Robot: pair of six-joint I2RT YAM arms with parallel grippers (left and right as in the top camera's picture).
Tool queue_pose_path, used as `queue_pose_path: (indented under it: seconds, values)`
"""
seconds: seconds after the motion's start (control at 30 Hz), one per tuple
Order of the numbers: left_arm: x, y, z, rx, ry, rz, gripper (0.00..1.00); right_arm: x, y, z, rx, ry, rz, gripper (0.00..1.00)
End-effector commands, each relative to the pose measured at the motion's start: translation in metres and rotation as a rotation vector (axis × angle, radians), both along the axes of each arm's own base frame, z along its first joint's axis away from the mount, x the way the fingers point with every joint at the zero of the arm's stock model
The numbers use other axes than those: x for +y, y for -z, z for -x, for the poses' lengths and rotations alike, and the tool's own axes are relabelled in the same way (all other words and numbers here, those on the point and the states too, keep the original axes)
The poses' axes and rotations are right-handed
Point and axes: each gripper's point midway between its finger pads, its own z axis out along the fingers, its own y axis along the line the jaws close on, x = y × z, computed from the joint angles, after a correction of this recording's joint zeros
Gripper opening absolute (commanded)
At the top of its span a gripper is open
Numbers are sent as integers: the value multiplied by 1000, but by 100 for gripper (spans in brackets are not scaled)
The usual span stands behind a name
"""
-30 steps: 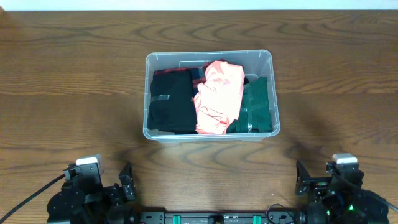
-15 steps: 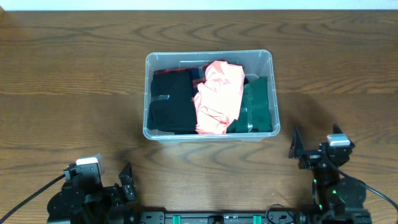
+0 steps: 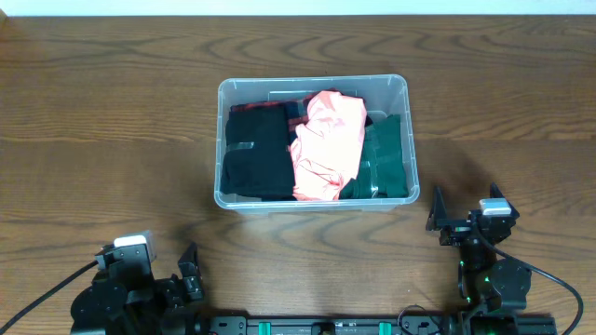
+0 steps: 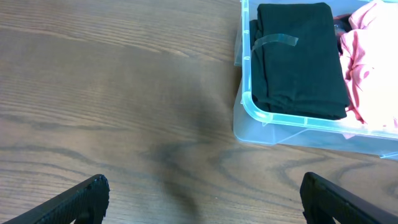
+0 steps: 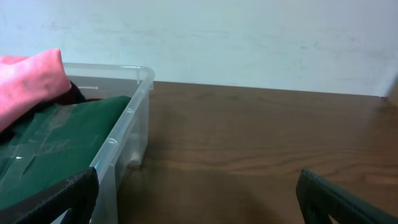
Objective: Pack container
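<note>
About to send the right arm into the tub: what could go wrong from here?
Right claw hangs open at rim height beside the container; a flat move inward would likely hit the wall and shove it. The pink garment is heaped above the rim and could snag and drag out.

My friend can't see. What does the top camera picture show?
A clear plastic container sits on a wooden table, packed with a folded black cloth, a crumpled pink cloth and a green cloth, left to right. The left end effector and right end effector sit empty near the bottom edge.
</note>
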Motion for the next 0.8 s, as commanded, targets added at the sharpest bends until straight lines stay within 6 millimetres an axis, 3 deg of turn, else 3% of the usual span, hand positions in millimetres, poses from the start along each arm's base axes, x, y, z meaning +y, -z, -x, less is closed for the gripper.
queue_pose_path:
  seconds: [0.0,0.67,0.77]
  values:
    - [0,0,0,-1,4,-9,98,0,1,0,0,3,-2,99]
    - [-5,0,0,-2,45,-11,98,0,1,0,0,3,-2,99]
    - [-5,9,-4,14,45,-10,98,0,1,0,0,3,-2,99]
